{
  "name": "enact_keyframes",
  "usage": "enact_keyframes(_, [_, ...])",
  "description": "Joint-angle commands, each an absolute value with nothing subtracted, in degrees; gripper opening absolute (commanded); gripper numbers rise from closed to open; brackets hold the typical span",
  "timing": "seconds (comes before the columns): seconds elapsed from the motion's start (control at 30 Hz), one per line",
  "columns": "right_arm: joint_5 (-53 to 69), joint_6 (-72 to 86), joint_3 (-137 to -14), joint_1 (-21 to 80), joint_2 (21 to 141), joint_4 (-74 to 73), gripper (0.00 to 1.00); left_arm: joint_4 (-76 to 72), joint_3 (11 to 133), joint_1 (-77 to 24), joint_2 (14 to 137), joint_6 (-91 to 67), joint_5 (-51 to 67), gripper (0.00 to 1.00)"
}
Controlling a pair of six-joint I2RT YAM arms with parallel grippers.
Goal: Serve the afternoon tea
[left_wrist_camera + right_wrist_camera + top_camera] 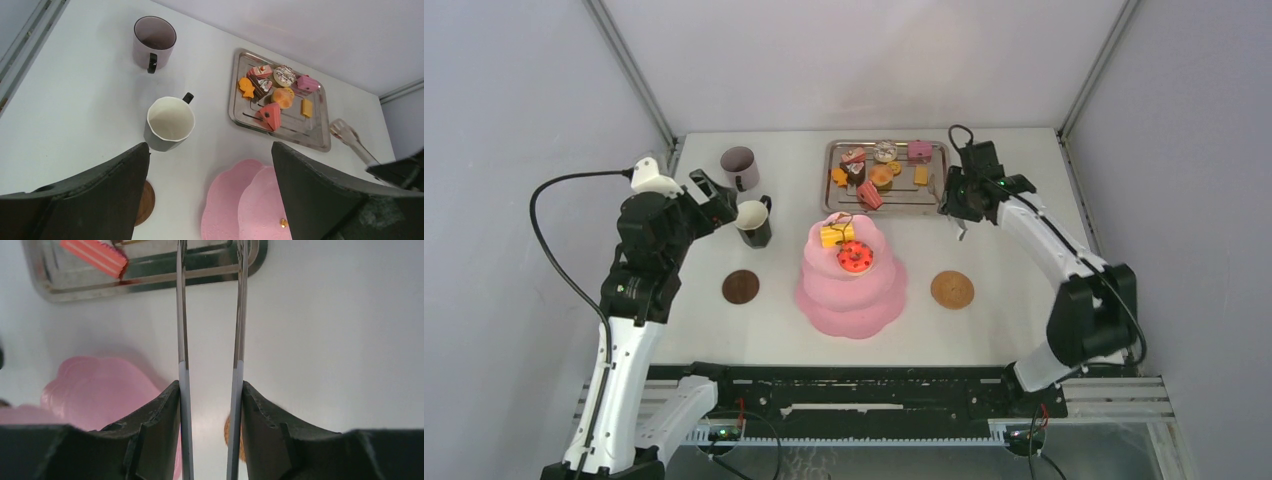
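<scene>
Step in hand: the stand [849,300] is being loaded w/ toy cakes [283,96] from the steel tray [300,131], and a start is being made on the mugs. The stand sits mid-tabletop [754,330] between two round coasters [741,287]. A yellow piece [834,235] and a red donut [855,258] are seen on its top tier; the lower tiers look bare. Most cakes lie on the tray at the far side.

The right jaws are closed partway on a pair of metal tongs [182,315], w/ both tong arms pressed from outside. The tong arms stand apart w/ nothing seen between them, and the tip is just beside the tray's right end.

The left jaws are spread wide and nothing is held. They hover near the black mug [169,125], which stands upright just ahead, handle turned away. The mauve mug [154,40] is further back, apart from it.

Next move, as judged: the tongs are to be brought over one piece, e.g. the red wedge [270,116] at the tray's front. They would be lowered astride it and squeezed gently, since the toy pieces are prob. light and may slip. The left jaws are to be lowered around the black mug's body or rim w/o tipping it, prob. for a coaster.

Writing: no brand, label or text can be read anywhere.
</scene>
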State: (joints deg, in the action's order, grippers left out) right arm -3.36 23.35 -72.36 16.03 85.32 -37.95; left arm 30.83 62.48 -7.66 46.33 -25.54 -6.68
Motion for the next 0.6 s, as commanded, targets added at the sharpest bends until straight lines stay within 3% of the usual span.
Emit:
enact_keyframes(0.0, [-5.5,23.6,-78.0,15.8,92.2,-29.2,0.51,29.6,66.4,-6.9,45.1,-26.5,-4.6,0.96])
enact_keyframes(0.57, [-9.2,24.9,-88.3,18.8,105.7,-30.5,0.55,29.5,64.3,-6.4,43.2,-27.2,-4.8,0.95])
